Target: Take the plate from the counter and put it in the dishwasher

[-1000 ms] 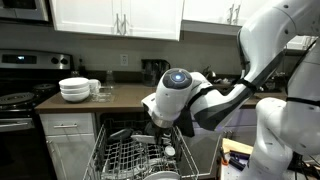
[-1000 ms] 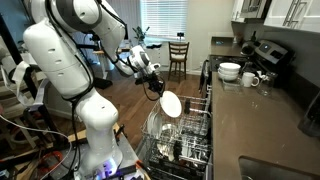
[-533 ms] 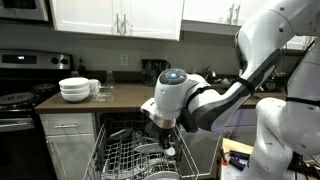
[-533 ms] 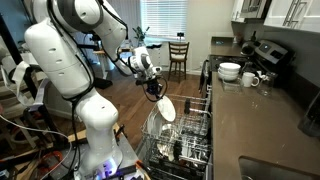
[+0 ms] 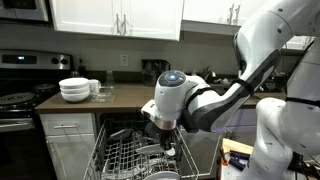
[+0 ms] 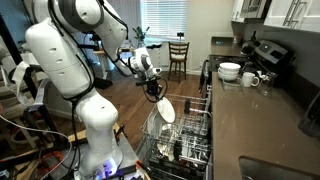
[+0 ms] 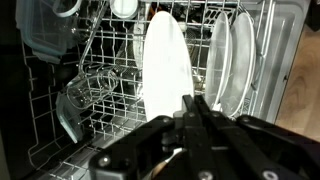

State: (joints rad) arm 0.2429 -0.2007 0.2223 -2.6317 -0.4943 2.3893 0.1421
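The plate (image 7: 165,65) is white and hangs tilted just above the dishwasher's rack (image 7: 105,110). My gripper (image 7: 196,103) is shut on its rim from above. In an exterior view the plate (image 6: 167,108) hangs tilted below the gripper (image 6: 156,92), low over the rack (image 6: 190,135). In an exterior view my wrist (image 5: 172,95) hovers over the open dishwasher (image 5: 125,160) and hides the fingers. The dark counter (image 6: 255,125) shows in both exterior views.
Two more white plates (image 7: 228,60) stand in the rack right beside the held one. A glass (image 7: 90,88) and a dark dish (image 7: 45,35) lie to the left. A stack of white bowls (image 5: 74,90) and cups sits on the counter beside the stove (image 5: 20,100).
Over the last second the gripper lowered the plate towards the rack. Since half a second ago the gripper and plate have moved slightly down and sideways.
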